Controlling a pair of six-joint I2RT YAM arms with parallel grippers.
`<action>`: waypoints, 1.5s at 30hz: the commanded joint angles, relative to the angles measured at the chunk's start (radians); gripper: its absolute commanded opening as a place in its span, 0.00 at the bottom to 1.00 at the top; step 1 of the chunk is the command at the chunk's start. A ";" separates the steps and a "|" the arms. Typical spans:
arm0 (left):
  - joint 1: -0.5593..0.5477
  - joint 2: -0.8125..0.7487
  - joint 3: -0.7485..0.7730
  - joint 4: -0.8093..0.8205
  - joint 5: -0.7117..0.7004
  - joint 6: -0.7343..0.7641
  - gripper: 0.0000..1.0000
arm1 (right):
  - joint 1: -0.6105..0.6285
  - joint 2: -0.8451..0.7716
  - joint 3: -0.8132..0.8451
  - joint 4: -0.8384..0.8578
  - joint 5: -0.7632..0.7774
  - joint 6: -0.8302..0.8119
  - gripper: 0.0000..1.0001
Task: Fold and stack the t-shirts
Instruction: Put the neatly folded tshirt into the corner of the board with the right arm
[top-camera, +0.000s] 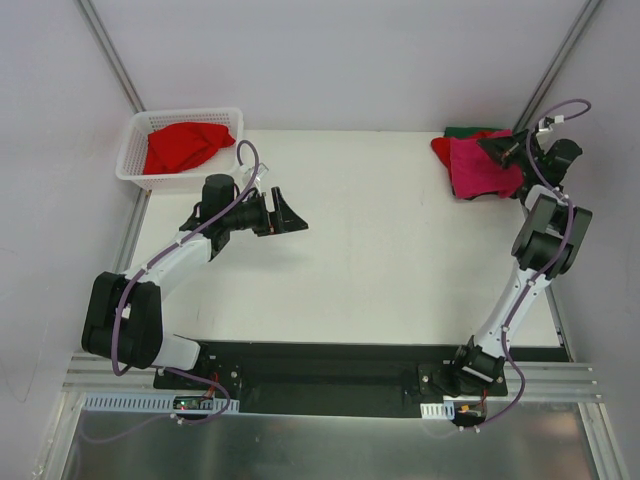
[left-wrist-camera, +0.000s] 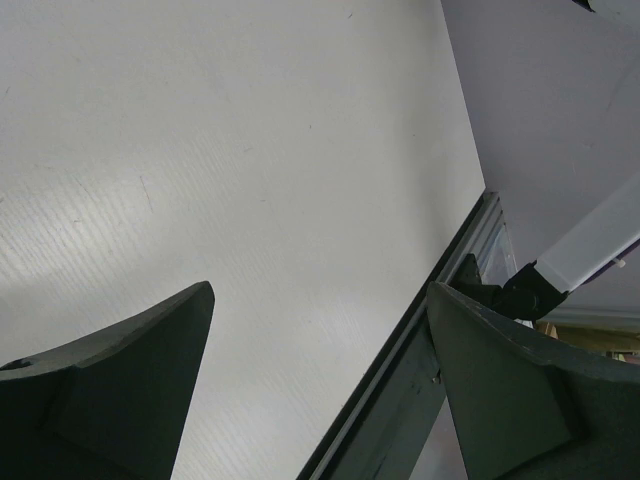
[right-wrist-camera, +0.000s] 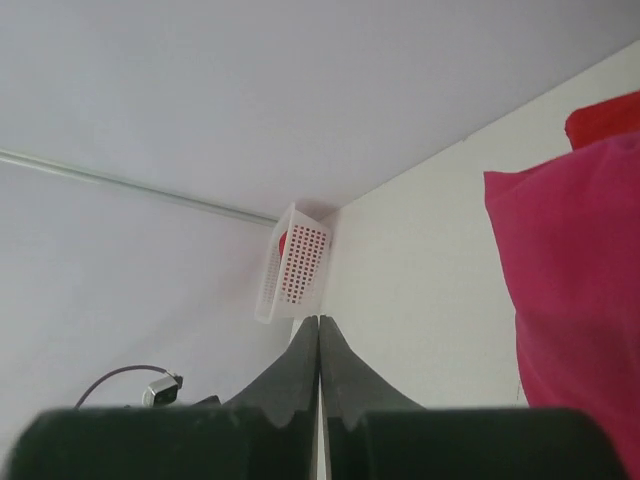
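Observation:
A folded magenta-pink t-shirt (top-camera: 482, 168) lies at the back right of the table, on top of a red t-shirt (top-camera: 440, 150) and a dark green one (top-camera: 462, 131). My right gripper (top-camera: 488, 146) hovers over the pink shirt's far edge, shut with nothing between its fingers. In the right wrist view the closed gripper (right-wrist-camera: 319, 332) points across the table, with the pink t-shirt (right-wrist-camera: 580, 290) to its right and red cloth (right-wrist-camera: 606, 118) behind. Another red t-shirt (top-camera: 185, 146) lies crumpled in the white basket (top-camera: 135, 172). My left gripper (top-camera: 292, 215) is open over bare table (left-wrist-camera: 250, 150).
The white lattice basket (right-wrist-camera: 295, 262) stands at the back left corner against the wall. A metal rail (left-wrist-camera: 430, 330) runs along the table's edge in the left wrist view. Grey walls enclose the table's back and sides.

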 joint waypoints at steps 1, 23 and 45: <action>0.010 -0.022 0.024 0.014 0.030 0.019 0.88 | 0.000 0.052 0.115 0.029 -0.051 -0.042 0.01; 0.010 0.076 0.071 0.009 0.030 0.032 0.88 | 0.045 0.054 0.445 -1.070 0.571 -0.952 0.01; 0.010 0.120 0.077 0.027 0.002 0.045 0.88 | 0.074 0.110 0.497 -1.014 0.749 -1.029 0.01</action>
